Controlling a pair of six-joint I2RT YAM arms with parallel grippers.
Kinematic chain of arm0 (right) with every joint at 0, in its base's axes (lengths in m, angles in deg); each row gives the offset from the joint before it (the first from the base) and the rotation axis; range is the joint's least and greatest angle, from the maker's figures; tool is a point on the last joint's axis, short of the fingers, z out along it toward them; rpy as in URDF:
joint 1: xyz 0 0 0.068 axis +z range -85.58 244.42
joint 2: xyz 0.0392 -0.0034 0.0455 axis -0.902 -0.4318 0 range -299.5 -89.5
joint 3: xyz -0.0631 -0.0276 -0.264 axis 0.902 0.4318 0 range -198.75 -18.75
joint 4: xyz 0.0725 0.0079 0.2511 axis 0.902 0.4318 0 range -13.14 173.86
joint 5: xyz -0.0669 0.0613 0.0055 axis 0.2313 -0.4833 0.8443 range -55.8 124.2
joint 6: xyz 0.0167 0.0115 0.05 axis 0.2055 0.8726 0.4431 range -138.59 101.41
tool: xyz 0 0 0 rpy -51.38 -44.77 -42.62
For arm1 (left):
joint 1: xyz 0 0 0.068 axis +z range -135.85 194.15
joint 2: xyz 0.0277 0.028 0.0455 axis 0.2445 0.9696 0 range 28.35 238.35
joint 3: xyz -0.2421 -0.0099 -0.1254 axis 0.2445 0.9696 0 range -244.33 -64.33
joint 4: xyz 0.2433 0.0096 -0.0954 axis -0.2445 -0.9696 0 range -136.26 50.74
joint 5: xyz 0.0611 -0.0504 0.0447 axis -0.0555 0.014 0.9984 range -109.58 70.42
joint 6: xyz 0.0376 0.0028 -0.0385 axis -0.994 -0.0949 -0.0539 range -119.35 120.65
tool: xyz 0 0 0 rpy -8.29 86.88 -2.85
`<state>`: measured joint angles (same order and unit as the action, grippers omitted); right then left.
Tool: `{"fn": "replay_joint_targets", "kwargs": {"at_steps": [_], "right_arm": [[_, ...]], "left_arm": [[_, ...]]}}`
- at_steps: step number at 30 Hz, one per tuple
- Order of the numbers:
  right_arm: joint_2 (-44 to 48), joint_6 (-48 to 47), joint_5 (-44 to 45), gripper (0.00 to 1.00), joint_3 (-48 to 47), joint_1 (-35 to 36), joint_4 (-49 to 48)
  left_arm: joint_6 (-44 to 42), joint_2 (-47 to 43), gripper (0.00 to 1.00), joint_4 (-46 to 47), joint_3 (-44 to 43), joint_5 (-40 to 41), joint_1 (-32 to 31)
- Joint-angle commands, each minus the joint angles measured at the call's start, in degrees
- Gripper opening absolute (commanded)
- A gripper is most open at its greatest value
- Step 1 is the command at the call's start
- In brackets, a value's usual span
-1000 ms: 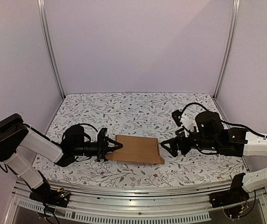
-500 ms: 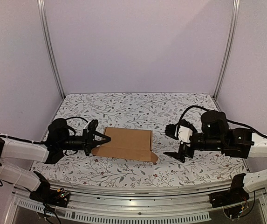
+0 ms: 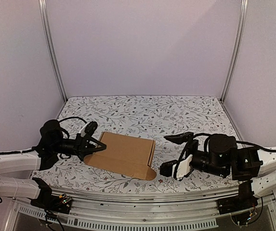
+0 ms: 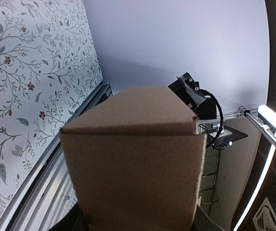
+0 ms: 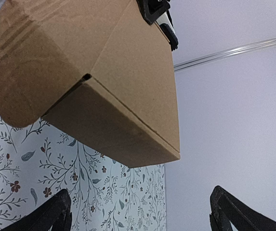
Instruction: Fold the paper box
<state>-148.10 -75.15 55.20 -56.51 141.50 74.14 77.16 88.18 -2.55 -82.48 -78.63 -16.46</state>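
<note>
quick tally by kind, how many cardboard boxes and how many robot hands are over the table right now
paper box: 1
robot hands: 2, the left hand and the right hand
total: 3

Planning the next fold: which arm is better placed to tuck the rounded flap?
Probably right: the right gripper, open, faces the flap end of the paper box; the left gripper grips the opposite end.

Btm of paper box (image 4: 133, 163) beyond left-wrist frame.
</note>
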Motion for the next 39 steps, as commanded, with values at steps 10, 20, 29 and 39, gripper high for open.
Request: {"fn": "replay_joint_targets", "kwargs": {"at_steps": [10, 20, 29, 39], "right_arm": [[-5.14, -29.54, 13.68, 0.99, 2.75, 11.97, -19.2], [-11.02, -40.06, 17.0, 0.99, 2.65, 16.57, -25.06], [-14.98, -46.94, 17.2, 0.99, 1.19, 16.89, -30.22], [-18.81, -51.19, 16.32, 0.9, -0.81, 17.47, -36.39]], "left_arm": [[0.61, -4.06, 0.47, 1.63, -0.06, -5.07, 0.9], [1.14, -4.51, 0.45, 5.13, 0.96, -7.22, 0.69], [0.92, -5.09, 0.44, 5.85, 1.21, -8.53, 0.64], [-0.86, -6.5, 0.44, 3.63, 1.37, -9.17, 0.29]]}}
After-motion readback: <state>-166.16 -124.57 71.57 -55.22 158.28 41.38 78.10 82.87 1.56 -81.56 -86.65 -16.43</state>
